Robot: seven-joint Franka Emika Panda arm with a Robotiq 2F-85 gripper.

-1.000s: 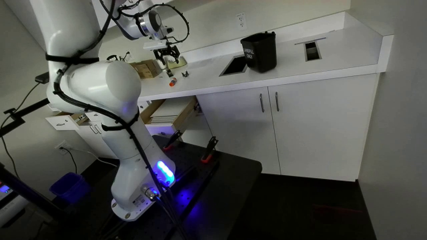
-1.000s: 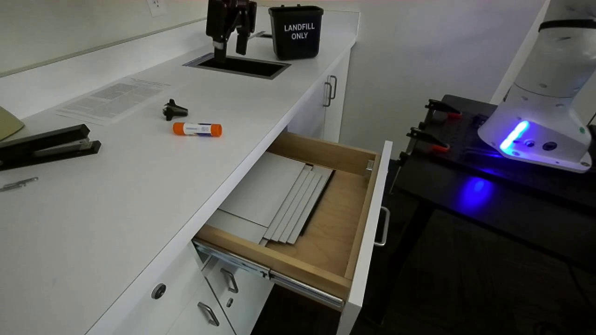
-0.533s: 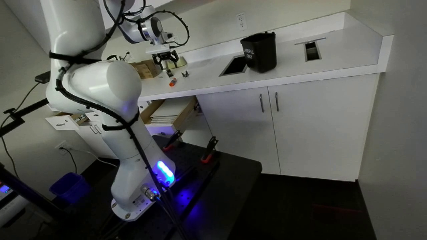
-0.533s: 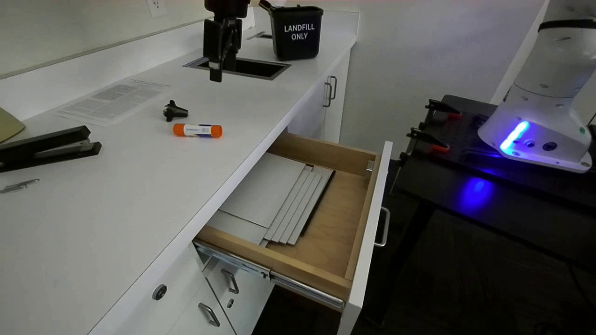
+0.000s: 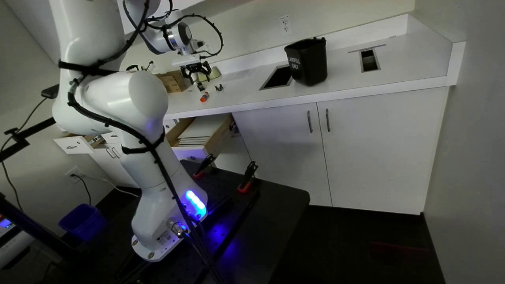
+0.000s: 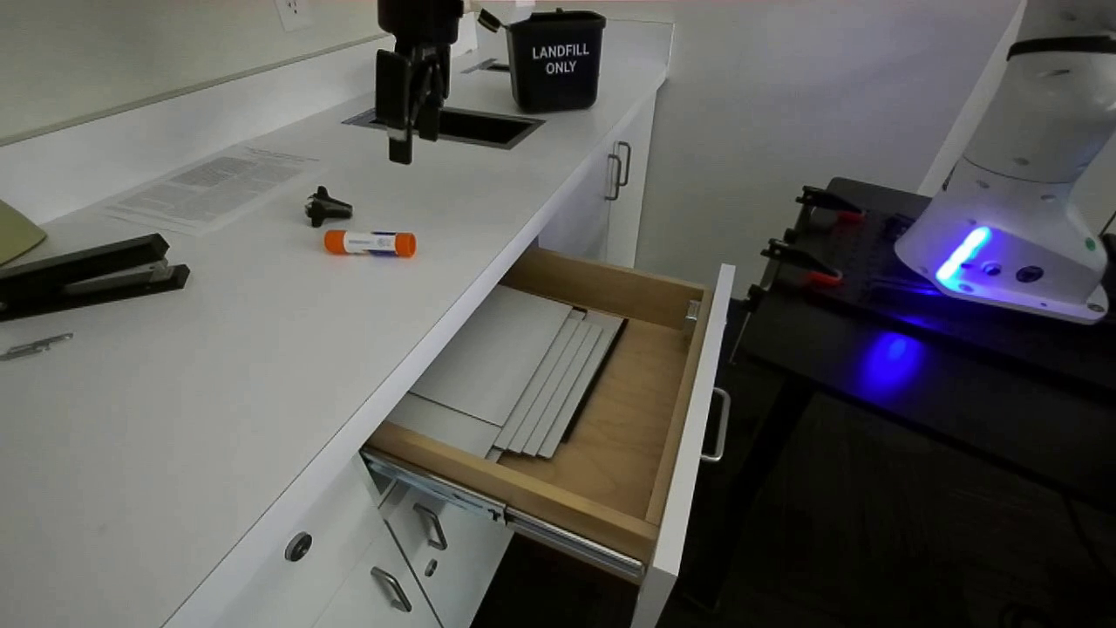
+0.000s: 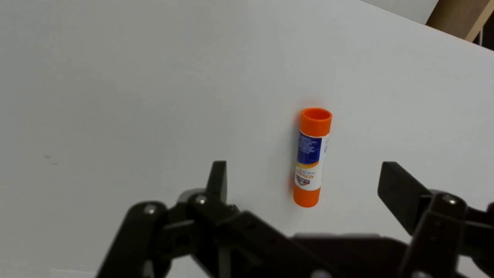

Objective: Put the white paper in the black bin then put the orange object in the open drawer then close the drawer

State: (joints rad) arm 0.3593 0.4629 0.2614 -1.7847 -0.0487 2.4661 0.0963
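The pincer [image 7: 305, 173] is released, its 2 fingers [image 7: 403, 197] wide apart; the wrist view shows the glue stick [image 7: 312, 158] between them.

Counter [image 6: 261, 392]: glue stick [image 7: 311, 156], seemingly printed paper [image 6: 214, 185]

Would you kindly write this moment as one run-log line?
gripper open above counter; glue stick ungrasped on counter; drawer open; bin upright, contents unclear
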